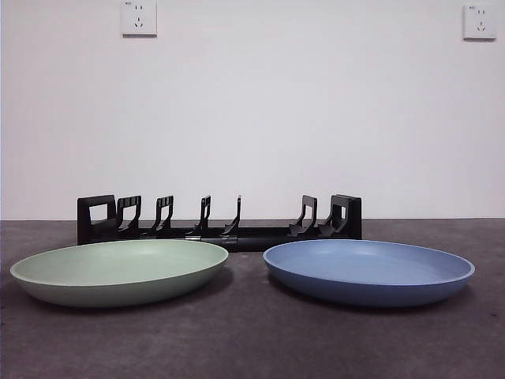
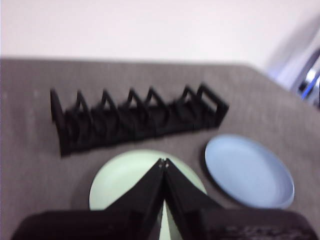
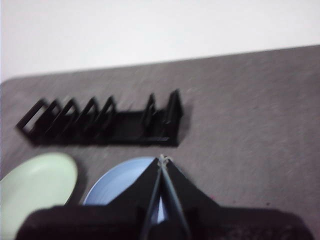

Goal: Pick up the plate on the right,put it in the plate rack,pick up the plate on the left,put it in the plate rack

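1. Plate rack [image 1: 219, 225] first: I see the long black plastic rack lying across the far side of the grey table [image 1: 245, 339], with blocky ends and a row of upright hooked dividers, every slot bare.
2. On my left in the front view lies the green plate [image 1: 118, 271], flat on the table just in front of the rack's left half and not touching it.
3. My left gripper [image 2: 163, 162] hangs above that green plate [image 2: 125, 175]; its two black jaws are pressed together tip to tip and hold nothing. From this gripper the rack [image 2: 135, 120] lies ahead, beyond the plate, and the blue plate [image 2: 248, 171] sits off to its right.
4. Between the two plates I see a narrow strip of bare table; they lie near each other but apart.
5. The blue plate [image 1: 368, 271] lies flat on the right, just in front of the rack's right end.
6. My right gripper [image 3: 162, 160] hangs above the blue plate [image 3: 117, 185], which shows beneath and to the left of the jaws. The jaws are closed, tips meeting, gripping nothing. The rack [image 3: 102, 122] lies ahead and to the left of this gripper, and the green plate [image 3: 37, 182] farther to the left.
7. Both wrist views are blurred. Neither arm shows in the front view.
8. Two white wall sockets [image 1: 139, 17] sit high on the white wall behind.
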Motion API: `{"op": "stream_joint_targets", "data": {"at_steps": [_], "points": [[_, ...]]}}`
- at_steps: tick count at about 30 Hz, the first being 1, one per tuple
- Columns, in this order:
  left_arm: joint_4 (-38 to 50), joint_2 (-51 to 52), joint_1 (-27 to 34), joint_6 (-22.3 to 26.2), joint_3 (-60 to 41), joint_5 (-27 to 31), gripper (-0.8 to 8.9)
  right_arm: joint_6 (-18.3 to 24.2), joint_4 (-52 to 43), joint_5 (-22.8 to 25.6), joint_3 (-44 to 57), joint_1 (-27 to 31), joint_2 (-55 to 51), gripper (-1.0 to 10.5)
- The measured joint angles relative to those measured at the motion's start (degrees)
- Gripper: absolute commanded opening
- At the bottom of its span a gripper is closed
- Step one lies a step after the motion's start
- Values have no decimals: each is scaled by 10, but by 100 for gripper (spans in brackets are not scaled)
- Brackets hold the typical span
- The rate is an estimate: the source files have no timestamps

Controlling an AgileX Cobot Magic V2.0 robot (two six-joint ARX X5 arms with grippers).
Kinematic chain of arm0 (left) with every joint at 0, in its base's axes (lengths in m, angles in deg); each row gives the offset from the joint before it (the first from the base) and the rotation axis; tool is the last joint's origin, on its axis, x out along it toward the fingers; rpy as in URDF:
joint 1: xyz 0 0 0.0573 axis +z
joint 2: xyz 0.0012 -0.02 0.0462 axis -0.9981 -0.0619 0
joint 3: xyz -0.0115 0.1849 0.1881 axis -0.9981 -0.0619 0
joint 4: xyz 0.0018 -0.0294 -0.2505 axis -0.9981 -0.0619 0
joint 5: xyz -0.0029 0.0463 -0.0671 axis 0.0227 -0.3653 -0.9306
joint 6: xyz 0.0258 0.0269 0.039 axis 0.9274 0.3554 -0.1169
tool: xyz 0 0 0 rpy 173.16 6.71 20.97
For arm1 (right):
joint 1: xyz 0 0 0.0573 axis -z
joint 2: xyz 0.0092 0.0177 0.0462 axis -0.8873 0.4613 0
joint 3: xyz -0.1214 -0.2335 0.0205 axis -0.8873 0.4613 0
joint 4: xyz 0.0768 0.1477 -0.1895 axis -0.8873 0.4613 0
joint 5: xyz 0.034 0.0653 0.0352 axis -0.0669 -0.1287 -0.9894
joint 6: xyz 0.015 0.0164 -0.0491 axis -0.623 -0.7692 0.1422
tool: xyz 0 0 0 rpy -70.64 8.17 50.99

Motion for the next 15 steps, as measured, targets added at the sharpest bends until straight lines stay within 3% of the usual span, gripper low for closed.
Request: {"op": "stream_joint_targets", "data": {"at_steps": [6,15], "points": [[-109,-55,0,61,86,-34,-6,49,137,-43,-108,0,80,-11],[-135,-85,-13,78,119,-45,3,96,210,-62,-150,0,124,5]]}}
